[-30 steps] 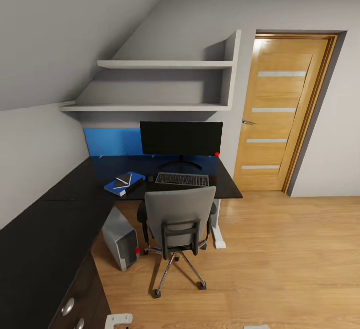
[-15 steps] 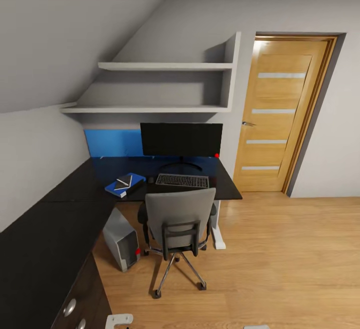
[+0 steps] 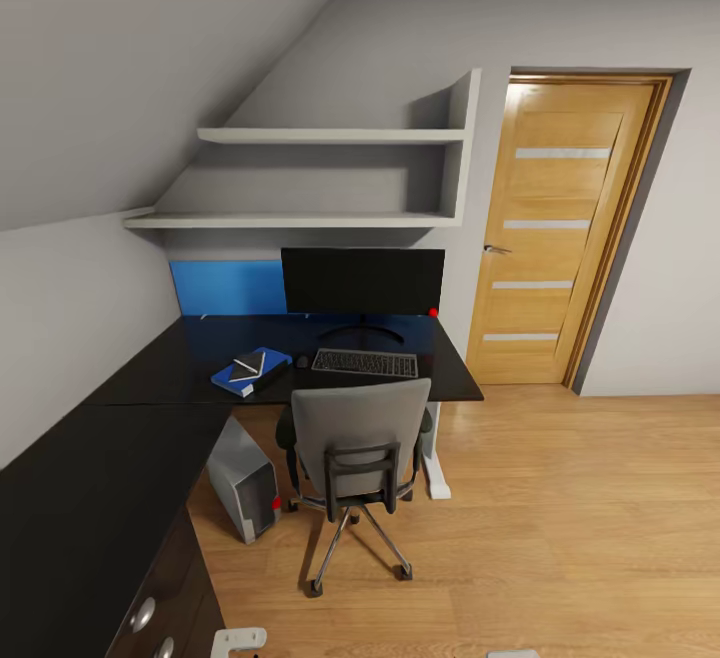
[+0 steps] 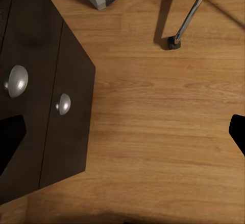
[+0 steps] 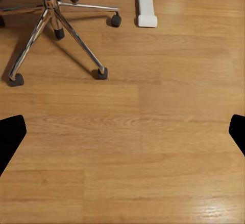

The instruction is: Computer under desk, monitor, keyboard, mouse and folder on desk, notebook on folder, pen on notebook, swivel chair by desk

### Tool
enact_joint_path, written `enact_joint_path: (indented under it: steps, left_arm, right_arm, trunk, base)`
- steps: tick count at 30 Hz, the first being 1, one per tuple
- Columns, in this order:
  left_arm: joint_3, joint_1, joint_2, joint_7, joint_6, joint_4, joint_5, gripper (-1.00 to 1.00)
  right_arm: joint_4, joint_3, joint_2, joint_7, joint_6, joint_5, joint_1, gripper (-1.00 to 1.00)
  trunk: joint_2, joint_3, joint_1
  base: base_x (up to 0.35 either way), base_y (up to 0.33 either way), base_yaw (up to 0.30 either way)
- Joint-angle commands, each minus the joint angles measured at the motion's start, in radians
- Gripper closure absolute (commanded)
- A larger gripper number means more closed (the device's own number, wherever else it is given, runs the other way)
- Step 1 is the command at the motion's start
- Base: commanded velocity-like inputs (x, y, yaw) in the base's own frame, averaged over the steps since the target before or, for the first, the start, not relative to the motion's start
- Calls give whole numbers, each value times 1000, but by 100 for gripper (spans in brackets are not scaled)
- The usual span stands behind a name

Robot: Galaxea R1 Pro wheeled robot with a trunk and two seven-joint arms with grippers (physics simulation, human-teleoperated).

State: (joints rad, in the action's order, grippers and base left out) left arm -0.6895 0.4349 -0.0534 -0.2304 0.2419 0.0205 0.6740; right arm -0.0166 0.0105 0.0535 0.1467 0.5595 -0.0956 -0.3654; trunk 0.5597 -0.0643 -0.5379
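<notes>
Looks down on the desk with the monitor upright at its back, placed to face the seat. Finds the keyboard just in front of the stand, within typing reach, and the mouse just beside the keyboard's end. Notes the folder flat on the desk near the mouse, carrying the notebook, smaller and so fit to lie on top. Makes out a thin pale line across the notebook, probably the pen, too small to confirm. Spots the computer on the floor under the desk corner, out of foot traffic. Places the chair close against the desk edge, its back toward the camera, seat tucked partly beneath.

Shows the left gripper with fingers spread wide, clasping nothing, hanging over the floor beside the drawer unit. Shows the right gripper likewise spread and empty above bare floor near the chair's casters.

Judges every placement in the task as apparently met, pending a closer check of the pen.
</notes>
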Motion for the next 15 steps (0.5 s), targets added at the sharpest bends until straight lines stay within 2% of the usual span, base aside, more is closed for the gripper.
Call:
enact_joint_path:
  steps: [1, 15]
  left_arm:
    - [-8, 1, 0, -4, 2, 0, 6, -100]
    - [-8, 1, 0, -4, 1, 0, 6, -100]
  right_arm:
    - [-2, 1, 0, 10, 2, -10, -1, -100]
    - [-2, 1, 0, 10, 2, -10, -1, -100]
  trunk:
    - [-6, 1, 4]
    - [-104, 45, 57]
  base:
    - [0, 0, 0]
    - [0, 0, 0]
